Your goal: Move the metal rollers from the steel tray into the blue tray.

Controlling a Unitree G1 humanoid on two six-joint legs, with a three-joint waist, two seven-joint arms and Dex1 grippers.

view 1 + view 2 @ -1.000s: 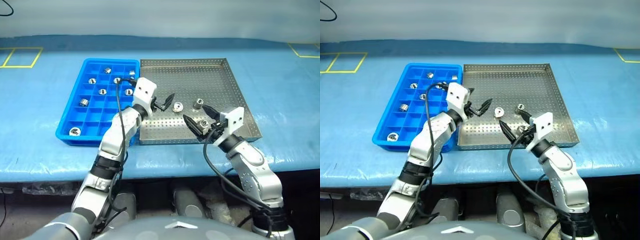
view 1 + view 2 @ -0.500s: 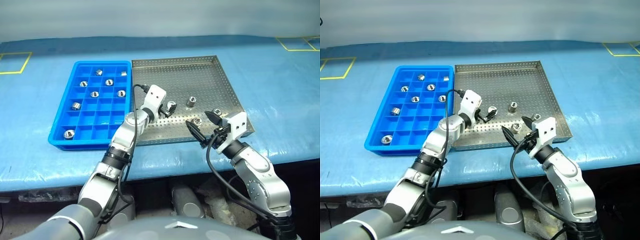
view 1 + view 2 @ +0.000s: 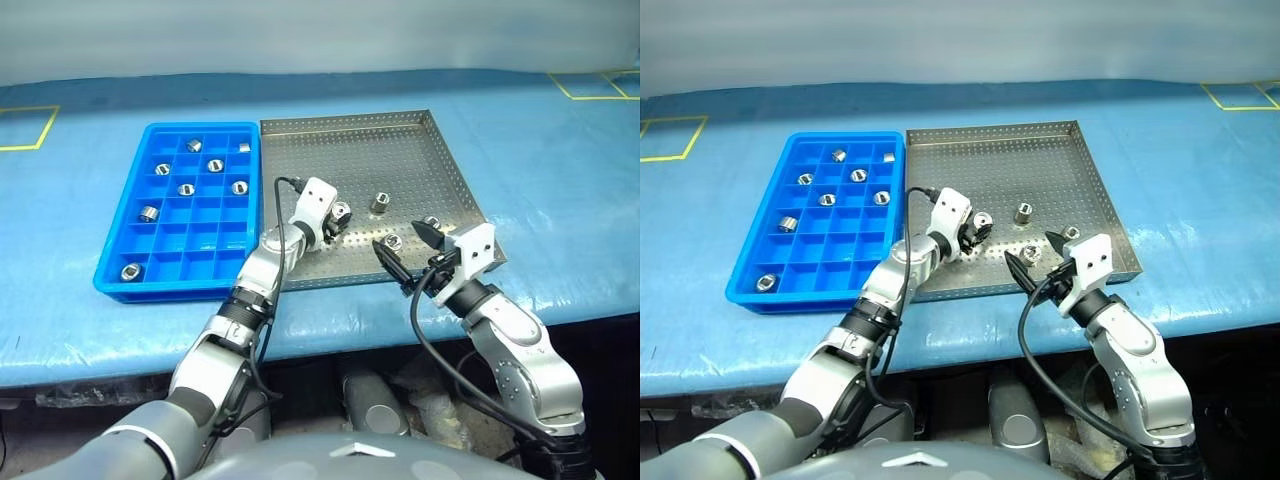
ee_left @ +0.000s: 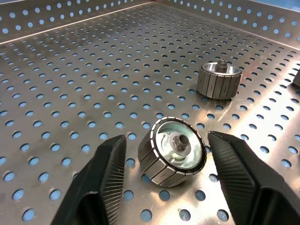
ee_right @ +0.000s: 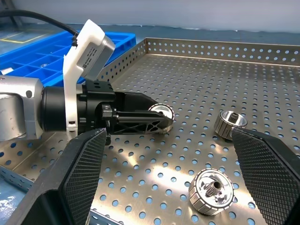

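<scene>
The left gripper [image 4: 161,168] sits low on the perforated floor of the steel tray [image 3: 400,150], near that tray's front-left part, with its two black fingers [image 4: 105,183] set either side of one of the metal rollers [image 4: 172,151]; a thin gap shows on each side of the roller, so the fingers bracket it without clearly pinching it. That roller lies tilted with its hollow face turned toward the wrist. A second roller [image 3: 380,203] stands a little further in, near the tray's middle, and two more [image 3: 394,243] lie close to the front edge, toward the right corner. The right gripper [image 3: 408,250] hangs over that front edge with its fingers spread wide, holding nothing. The blue tray [image 3: 120,285] lies against the steel tray's left side, with eight rollers [image 3: 185,189] in its compartments, mostly in the far rows and one in the front-left corner compartment.
</scene>
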